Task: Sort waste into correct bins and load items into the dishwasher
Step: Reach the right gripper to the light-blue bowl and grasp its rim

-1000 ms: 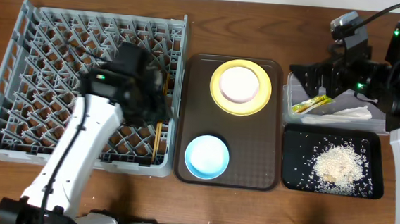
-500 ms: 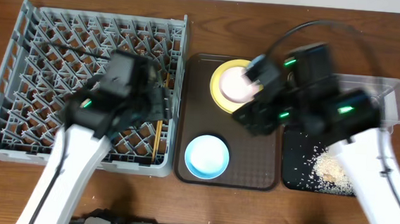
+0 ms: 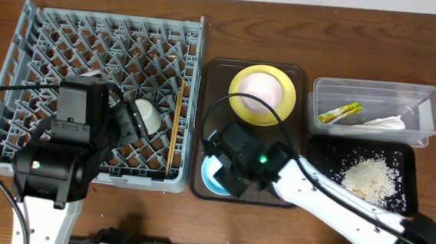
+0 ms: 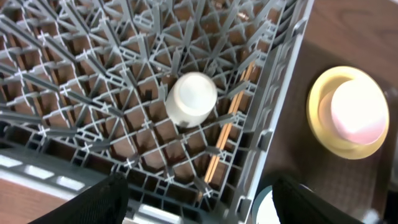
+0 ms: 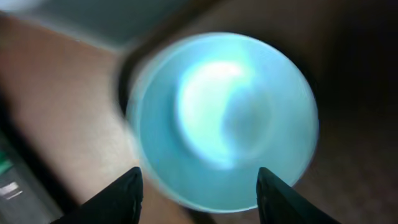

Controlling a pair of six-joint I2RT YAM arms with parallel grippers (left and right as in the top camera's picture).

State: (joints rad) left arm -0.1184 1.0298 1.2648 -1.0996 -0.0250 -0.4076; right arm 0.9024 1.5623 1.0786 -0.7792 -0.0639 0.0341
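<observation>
Right gripper (image 5: 199, 182) spread wide, empty, blue bowl (image 5: 224, 118) directly beneath, blurred, largely hidden overhead, left gripper (image 4: 202, 199) released, partly cut off, cup (image 4: 191, 99) and chopsticks (image 4: 227, 134) ahead in rack (image 4: 74, 74)

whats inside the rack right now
A cup sits among the pegs, with chopsticks along the right wall. The left arm covers part of the rack in the overhead view.

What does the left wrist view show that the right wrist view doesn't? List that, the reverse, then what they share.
Left wrist only: a small cream-white cup lying in the dish rack, thin wooden chopsticks, and the round yellow plate. Right wrist only: the light blue bowl in full, blurred. Both: the dark brown serving tray and the grey plastic dish rack.
</observation>
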